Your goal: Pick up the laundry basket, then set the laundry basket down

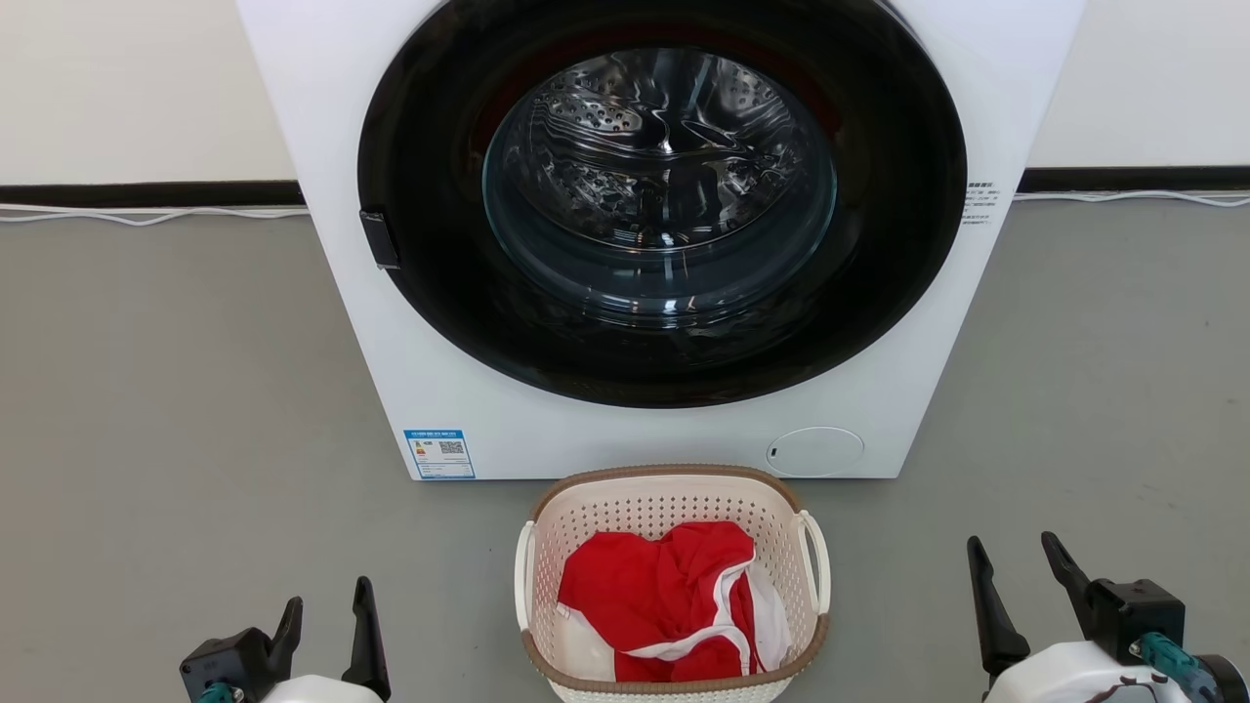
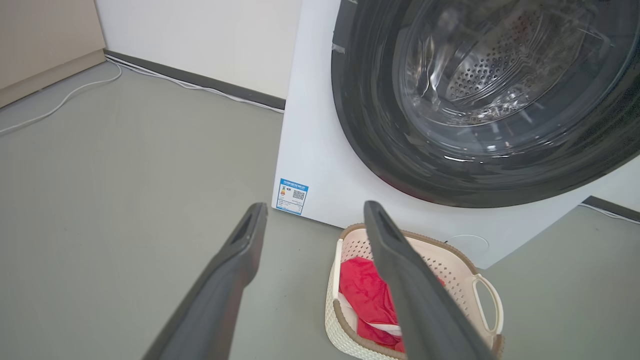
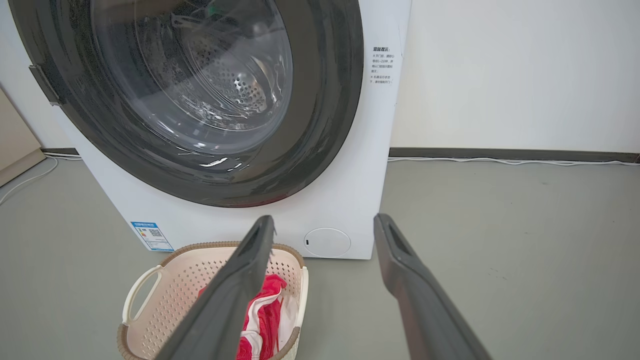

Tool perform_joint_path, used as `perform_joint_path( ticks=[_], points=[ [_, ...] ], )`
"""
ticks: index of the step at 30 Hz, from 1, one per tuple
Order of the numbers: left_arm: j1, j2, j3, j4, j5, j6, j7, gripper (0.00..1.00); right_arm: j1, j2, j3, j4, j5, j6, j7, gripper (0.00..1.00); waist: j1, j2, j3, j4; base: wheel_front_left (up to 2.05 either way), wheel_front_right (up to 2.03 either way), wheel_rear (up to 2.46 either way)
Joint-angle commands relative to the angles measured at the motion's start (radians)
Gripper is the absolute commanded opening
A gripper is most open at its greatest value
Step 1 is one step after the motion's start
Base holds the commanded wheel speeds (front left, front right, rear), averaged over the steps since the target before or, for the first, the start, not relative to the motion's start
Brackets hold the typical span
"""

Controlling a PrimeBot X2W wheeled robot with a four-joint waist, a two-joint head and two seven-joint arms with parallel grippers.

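The laundry basket (image 1: 645,508) is a small cream perforated tub with a brown rim and white loop handles. It stands on the grey floor just in front of the washing machine, holding red and white cloth (image 1: 664,596). My left gripper (image 1: 327,603) is open, low to the basket's left and apart from it. My right gripper (image 1: 1016,557) is open, low to the basket's right, also apart. In the left wrist view the basket (image 2: 450,265) lies lower right behind one finger of the left gripper (image 2: 315,212). In the right wrist view the basket (image 3: 175,280) lies lower left of the right gripper (image 3: 325,222).
A white front-loading washing machine (image 1: 879,410) with a dark round glass door (image 1: 662,195), shut, stands right behind the basket. White cables (image 1: 146,213) run along the dark skirting at the wall. Bare grey floor (image 1: 176,391) spreads to both sides.
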Motion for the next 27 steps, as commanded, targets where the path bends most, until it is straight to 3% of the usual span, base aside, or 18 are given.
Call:
perform_joint_path(
  ticks=[1,24,25,27],
  points=[
    [-0.023,0.02,0.027,-0.028,0.012,0.012,-0.001,1.0,-0.018,-0.006,0.024,-0.017,0.005,0.006,0.0,1.0,0.0,-0.0001,0.001,0.0,0.0,0.0,0.0],
    [-0.029,0.054,-0.013,-0.041,0.043,0.01,0.005,1.0,-0.025,-0.006,0.027,-0.012,0.003,0.006,0.0,1.0,0.0,-0.0001,0.005,0.0,0.0,0.0,0.0],
    [0.0,0.036,-0.046,-0.014,0.034,0.007,0.009,0.0,-0.001,0.0,0.001,0.012,0.0,0.0,0.0,0.0,0.0,-0.0001,0.005,0.0,0.0,0.0,0.0],
    [0.002,0.032,-0.051,0.002,0.04,0.006,0.01,0.0,0.001,0.002,-0.001,0.032,0.002,-0.001,0.001,0.0,0.0,-0.0001,0.005,0.0,0.0,0.0,0.0]
  ],
)
